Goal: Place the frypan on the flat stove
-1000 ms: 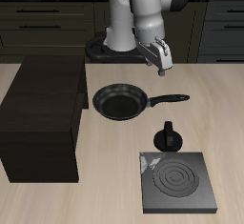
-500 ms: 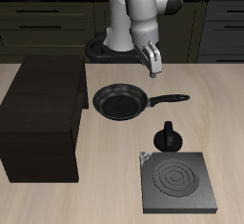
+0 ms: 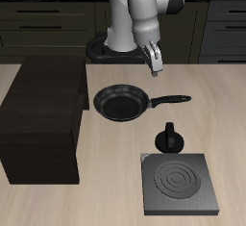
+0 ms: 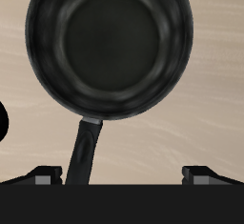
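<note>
We see the gripper (image 3: 155, 65) hanging in the air above the desk (image 3: 115, 196), over the back part of the surface and just behind the frypan (image 3: 121, 102). Its two fingers point downward, stand apart and grip nothing; in the wrist view only the two fingertips (image 4: 40, 175) show, well apart, with the pan's handle (image 4: 84, 152) running between them and the pan far below.

The frypan lies flat on the desk, near the middle, its round black bowl beside the large dark brown cabinet box (image 3: 43, 119) and its long straight handle pointing away from that box. It looks empty inside.

The flat stove (image 3: 179, 185) sits nearer the desk's front edge, well apart from the frypan, with pale ring marks on its top. The stove's black round control knob, a flat disc with an upright grip, stands between the frypan's handle and the stove, just behind the stove's back edge.
</note>
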Controlling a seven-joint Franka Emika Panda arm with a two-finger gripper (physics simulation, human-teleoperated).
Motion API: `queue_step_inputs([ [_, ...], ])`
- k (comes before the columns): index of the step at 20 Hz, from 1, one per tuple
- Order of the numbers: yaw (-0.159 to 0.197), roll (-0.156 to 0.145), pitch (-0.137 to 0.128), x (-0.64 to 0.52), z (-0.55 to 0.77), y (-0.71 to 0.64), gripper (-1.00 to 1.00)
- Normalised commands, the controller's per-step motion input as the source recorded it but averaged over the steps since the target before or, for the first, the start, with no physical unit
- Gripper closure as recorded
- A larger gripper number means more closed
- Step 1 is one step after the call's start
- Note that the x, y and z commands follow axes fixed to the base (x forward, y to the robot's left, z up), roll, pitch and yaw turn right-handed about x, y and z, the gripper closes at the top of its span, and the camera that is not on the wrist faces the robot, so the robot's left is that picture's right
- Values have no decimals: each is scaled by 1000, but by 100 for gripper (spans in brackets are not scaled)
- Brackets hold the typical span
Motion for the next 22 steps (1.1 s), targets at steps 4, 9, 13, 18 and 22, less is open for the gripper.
queue_step_inputs([
  [4,-8,39,27,-25,-169,259,-100],
  [9,15,31,16,76,-165,172,-100],
  [13,9,7,-23,111,-35,68,-100],
  [18,-3,-16,51,183,-222,-117,-100],
  [22,-2,-11,15,24,-68,-118,-100],
])
